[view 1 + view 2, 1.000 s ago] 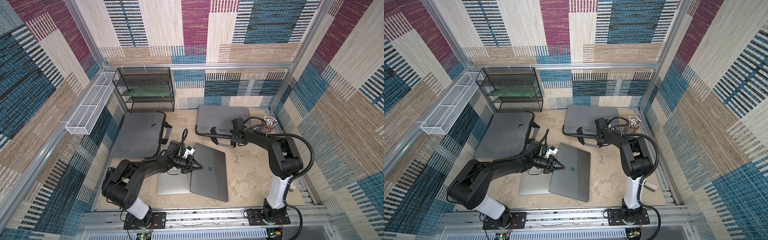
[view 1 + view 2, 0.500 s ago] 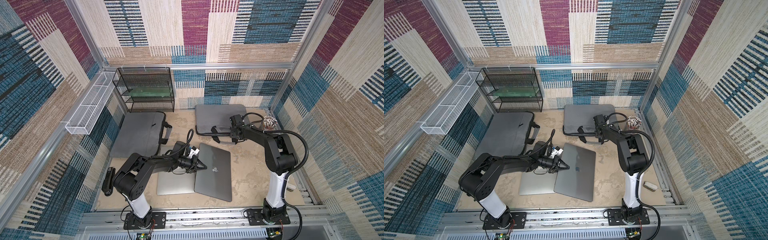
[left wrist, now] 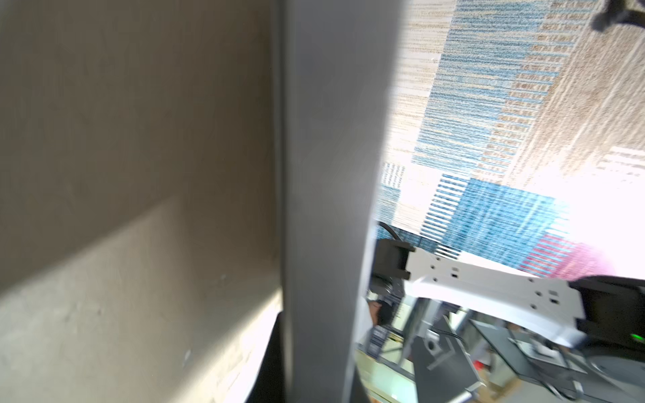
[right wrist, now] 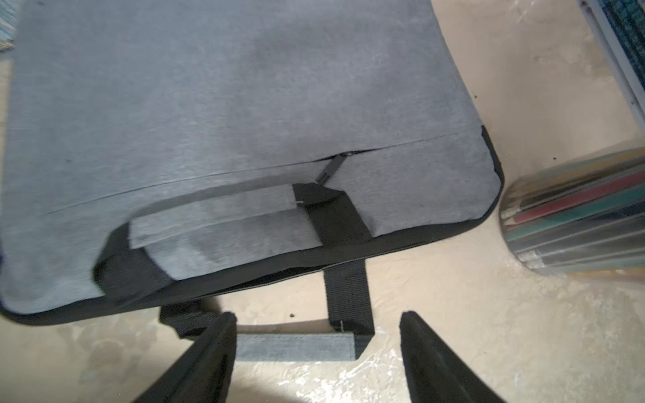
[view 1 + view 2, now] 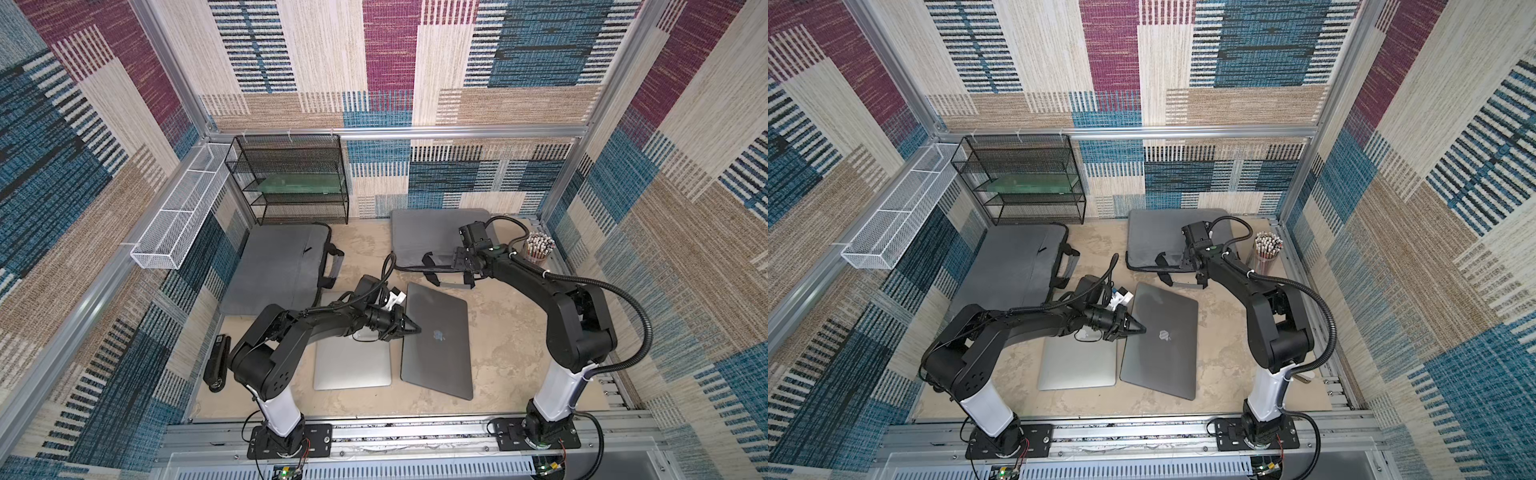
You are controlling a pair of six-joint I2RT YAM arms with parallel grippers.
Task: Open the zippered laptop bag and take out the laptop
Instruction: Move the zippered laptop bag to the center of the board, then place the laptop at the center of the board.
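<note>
R fingers (image 4: 209, 356) spread wide, empty; handle (image 4: 295, 347) of back-right laptop bag (image 5: 432, 237) lies between them. Only R wrist view shows the bag's pocket zip pull (image 4: 328, 172). L fingers (image 5: 406, 326) shut, tips over dark laptop (image 5: 436, 345) edge, out on bench (image 5: 519, 324). Edge is pinched, as L wrist view shows. Clear cup (image 4: 576, 223) holds pencils (image 5: 540, 242). 2 bags, 2 laptops, incl. 2nd bag (image 5: 278, 270) and silver laptop (image 5: 353, 365).

Left arm stretched low, left gripper (image 5: 411, 329) pinched closed; right arm reaching far forward, right gripper (image 4: 316, 321) spread wide
</note>
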